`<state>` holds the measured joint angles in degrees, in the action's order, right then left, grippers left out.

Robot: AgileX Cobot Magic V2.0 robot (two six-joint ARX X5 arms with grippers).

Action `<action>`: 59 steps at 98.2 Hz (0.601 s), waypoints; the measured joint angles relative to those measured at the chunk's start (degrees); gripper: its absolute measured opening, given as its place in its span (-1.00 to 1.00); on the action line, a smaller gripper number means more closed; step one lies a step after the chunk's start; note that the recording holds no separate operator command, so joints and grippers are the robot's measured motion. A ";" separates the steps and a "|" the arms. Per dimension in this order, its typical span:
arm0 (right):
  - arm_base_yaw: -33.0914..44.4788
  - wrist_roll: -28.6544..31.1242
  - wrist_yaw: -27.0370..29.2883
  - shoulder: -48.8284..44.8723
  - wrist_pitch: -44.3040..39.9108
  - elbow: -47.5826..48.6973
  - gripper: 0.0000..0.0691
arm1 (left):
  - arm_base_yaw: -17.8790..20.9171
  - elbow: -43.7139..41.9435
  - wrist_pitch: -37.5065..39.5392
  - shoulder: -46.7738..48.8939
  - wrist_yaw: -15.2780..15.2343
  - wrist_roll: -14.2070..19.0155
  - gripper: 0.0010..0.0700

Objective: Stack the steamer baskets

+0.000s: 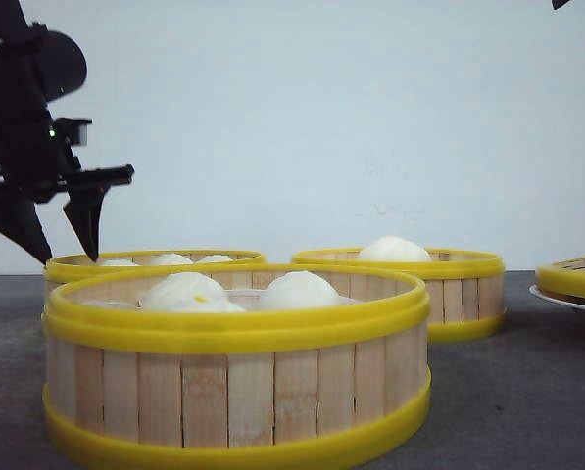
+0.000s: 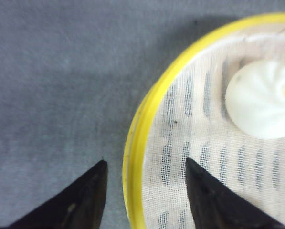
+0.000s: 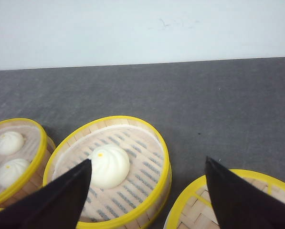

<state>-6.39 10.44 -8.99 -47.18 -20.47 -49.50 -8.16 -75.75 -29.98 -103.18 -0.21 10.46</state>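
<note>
Three round, shallow steamer baskets sit upright on a dark grey bench, open tops facing up, none stacked. Being round, they have no long axis. Each has walls of pale vertical wooden slats between glossy yellow plastic rims. The near basket (image 1: 238, 377) fills the front view's foreground and holds white buns on a pale cloth liner. Behind it and to its left stands the left rear basket (image 1: 150, 260), also holding buns. Behind the near basket and to its right stands the right rear basket (image 1: 410, 284), holding one pleated white bun (image 3: 109, 165) with a small orange dot.

Further right of the near basket, a flat yellow-rimmed slatted lid (image 1: 574, 277) rests on a white plate (image 1: 564, 300).

The left hand (image 1: 69, 245) hovers over the left rear basket's rim, its black pointed fingers apart, one either side of the yellow rim. The right hand (image 3: 147, 167) hangs above the right rear basket and the lid, fingers wide apart, holding nothing.
</note>
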 joint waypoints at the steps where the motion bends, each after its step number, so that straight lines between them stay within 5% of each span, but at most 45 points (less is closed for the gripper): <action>1: 0.00 0.00 0.00 0.00 0.00 0.00 0.34 | 0.00 0.00 0.02 -0.13 0.00 0.00 -0.23; 35: 0.00 -0.15 0.00 0.00 -1.31 0.00 0.34 | 0.02 0.00 0.68 -2.32 -0.02 0.07 -0.68; 36: 0.00 -0.61 0.02 0.00 -2.29 0.00 0.34 | 0.81 -2.78 -0.20 -2.23 0.15 0.74 -0.94; 59: 0.00 -1.07 0.02 0.00 -2.34 0.00 0.34 | 2.54 -4.04 -4.17 6.91 4.87 -0.50 -0.94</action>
<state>-6.39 9.37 -8.97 -47.18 -22.81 -49.50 -5.63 -79.79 -34.15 -96.27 4.67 9.96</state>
